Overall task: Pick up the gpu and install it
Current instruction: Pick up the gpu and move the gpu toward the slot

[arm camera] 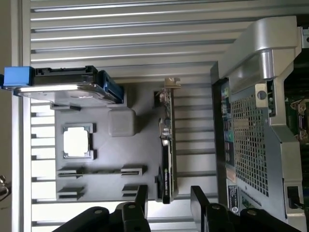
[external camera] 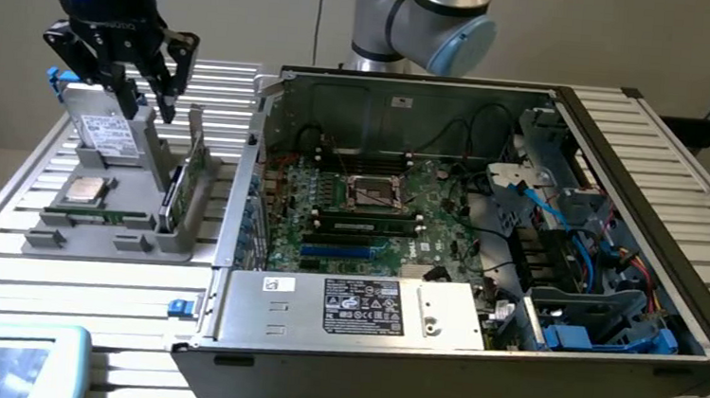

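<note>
Black gpu on edge in holder, pincer open above — apart.

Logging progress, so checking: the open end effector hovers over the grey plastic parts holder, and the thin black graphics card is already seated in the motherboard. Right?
Not quite. The thin black graphics card with a green edge stands on edge in the grey plastic parts holder, not in the green motherboard; the exterior view shows it. The open end effector does hover over that holder.
</note>
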Tool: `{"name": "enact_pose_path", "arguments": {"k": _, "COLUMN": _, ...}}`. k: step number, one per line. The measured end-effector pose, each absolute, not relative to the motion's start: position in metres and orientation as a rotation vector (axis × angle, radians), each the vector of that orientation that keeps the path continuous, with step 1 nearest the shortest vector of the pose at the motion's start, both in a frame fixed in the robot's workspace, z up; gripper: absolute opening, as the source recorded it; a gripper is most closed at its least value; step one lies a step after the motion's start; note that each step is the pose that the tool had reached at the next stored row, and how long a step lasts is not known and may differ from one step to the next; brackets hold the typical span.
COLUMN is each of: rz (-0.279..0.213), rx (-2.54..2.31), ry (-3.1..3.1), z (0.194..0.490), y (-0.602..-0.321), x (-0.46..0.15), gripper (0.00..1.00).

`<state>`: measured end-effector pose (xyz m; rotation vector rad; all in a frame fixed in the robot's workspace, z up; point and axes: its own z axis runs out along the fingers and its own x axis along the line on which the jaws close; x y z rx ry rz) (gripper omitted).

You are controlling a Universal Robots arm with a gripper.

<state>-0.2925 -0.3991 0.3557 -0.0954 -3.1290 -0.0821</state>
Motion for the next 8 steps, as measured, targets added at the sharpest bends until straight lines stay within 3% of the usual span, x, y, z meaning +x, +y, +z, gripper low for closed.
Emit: {"name": "enact_pose_path", "arguments": {"k": 8, "rz": -0.082, "rx": -0.096, "ry": -3.128, "z": 0.341, "y": -0.399, "x": -0.292, "gripper": 0.48}}
